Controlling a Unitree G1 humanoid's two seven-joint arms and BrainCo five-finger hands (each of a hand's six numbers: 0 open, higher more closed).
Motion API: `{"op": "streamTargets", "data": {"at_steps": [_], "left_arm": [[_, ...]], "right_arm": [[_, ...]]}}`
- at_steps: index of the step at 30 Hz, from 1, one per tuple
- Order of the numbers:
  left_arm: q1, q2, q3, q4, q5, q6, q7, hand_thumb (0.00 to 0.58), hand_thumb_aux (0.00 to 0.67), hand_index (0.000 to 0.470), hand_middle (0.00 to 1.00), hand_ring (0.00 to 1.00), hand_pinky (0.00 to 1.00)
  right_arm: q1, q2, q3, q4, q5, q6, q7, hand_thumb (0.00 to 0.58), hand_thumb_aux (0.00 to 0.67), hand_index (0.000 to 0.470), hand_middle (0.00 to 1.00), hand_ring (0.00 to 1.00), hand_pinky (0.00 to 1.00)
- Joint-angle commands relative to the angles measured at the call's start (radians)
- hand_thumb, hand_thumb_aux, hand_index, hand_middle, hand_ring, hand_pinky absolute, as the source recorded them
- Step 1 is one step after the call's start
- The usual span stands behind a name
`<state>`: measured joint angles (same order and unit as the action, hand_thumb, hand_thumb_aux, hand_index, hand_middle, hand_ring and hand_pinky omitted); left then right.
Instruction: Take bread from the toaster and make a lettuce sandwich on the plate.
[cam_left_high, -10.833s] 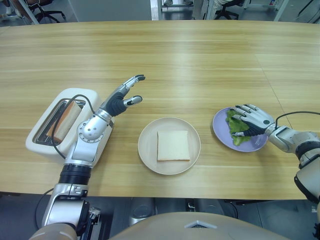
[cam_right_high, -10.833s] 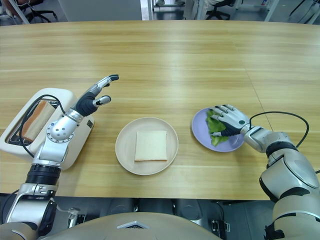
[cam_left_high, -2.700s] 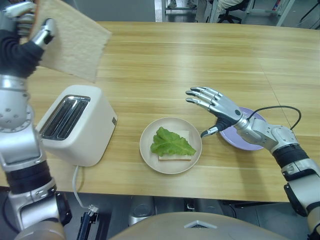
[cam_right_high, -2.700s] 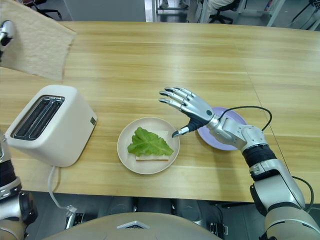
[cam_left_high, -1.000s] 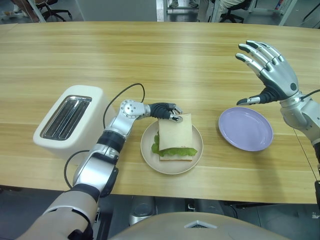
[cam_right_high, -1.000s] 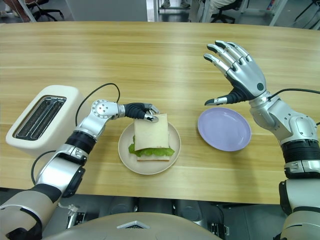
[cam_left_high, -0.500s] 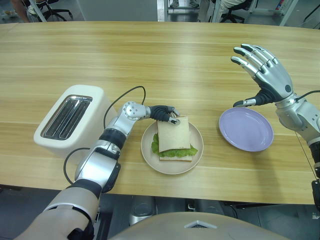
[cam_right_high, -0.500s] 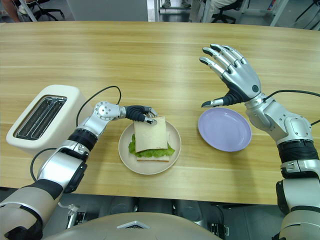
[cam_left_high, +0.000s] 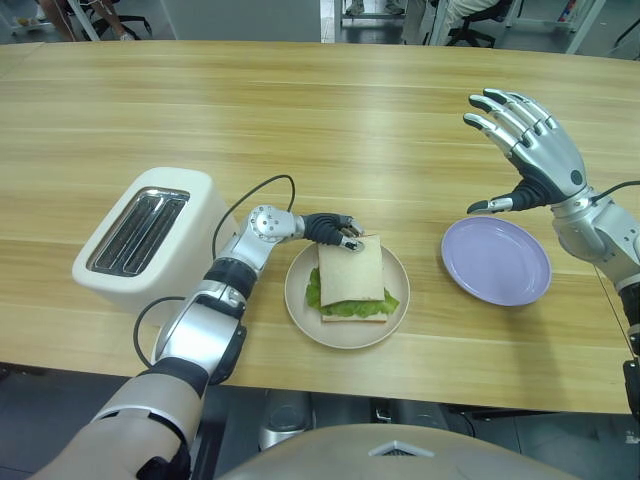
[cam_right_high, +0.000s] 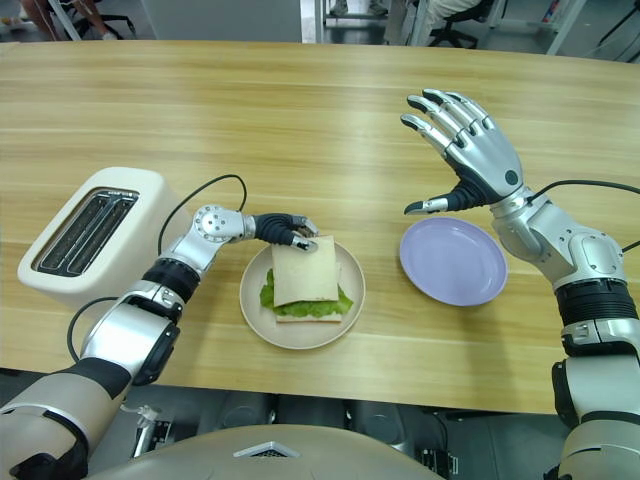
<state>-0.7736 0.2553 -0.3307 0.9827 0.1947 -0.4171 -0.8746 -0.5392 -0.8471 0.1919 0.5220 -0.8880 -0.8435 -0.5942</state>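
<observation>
Beige plate, far rim: pinching a corner of the top slice with curled fingers of the left hand, long axis near-to-far; right hand splayed, empty, well apart.

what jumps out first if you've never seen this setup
The lettuce sandwich on the tan plate in the near middle, with the left hand gripping its far corner. Next, the right hand raised open above an empty purple plate on the right, and the white toaster on the left.
</observation>
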Motion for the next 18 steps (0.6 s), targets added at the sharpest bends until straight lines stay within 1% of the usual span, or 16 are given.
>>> {"op": "streamTargets", "data": {"at_steps": [1,6,10,11,18], "left_arm": [[0.015,0.008,-0.015,0.001,0.031,-0.014,0.015,0.580,0.670,0.460,0.00,0.00,0.00],[0.009,-0.004,0.019,-0.017,-0.015,0.010,-0.002,0.580,0.670,0.460,0.00,0.00,0.00],[0.006,0.000,0.042,-0.071,-0.048,0.035,-0.025,0.580,0.670,0.460,0.05,0.05,0.05],[0.009,0.004,0.044,-0.095,-0.053,0.045,-0.031,0.580,0.670,0.460,0.08,0.08,0.08],[0.035,0.026,0.047,-0.239,-0.077,0.100,-0.058,0.580,0.670,0.460,0.10,0.10,0.10]], "right_arm": [[-0.008,0.002,0.017,0.014,-0.011,-0.005,-0.006,0.000,0.000,0.000,0.00,0.00,0.00],[-0.011,-0.001,0.023,0.023,-0.012,-0.005,-0.012,0.000,0.000,0.000,0.00,0.00,0.00],[-0.012,-0.004,0.025,0.029,-0.014,-0.006,-0.019,0.000,0.000,0.000,0.00,0.00,0.00],[-0.012,-0.005,0.025,0.030,-0.014,-0.006,-0.021,0.000,0.000,0.000,0.00,0.00,0.00],[-0.012,-0.008,0.026,0.038,-0.017,-0.006,-0.030,0.000,0.000,0.000,0.00,0.00,0.00]]}}
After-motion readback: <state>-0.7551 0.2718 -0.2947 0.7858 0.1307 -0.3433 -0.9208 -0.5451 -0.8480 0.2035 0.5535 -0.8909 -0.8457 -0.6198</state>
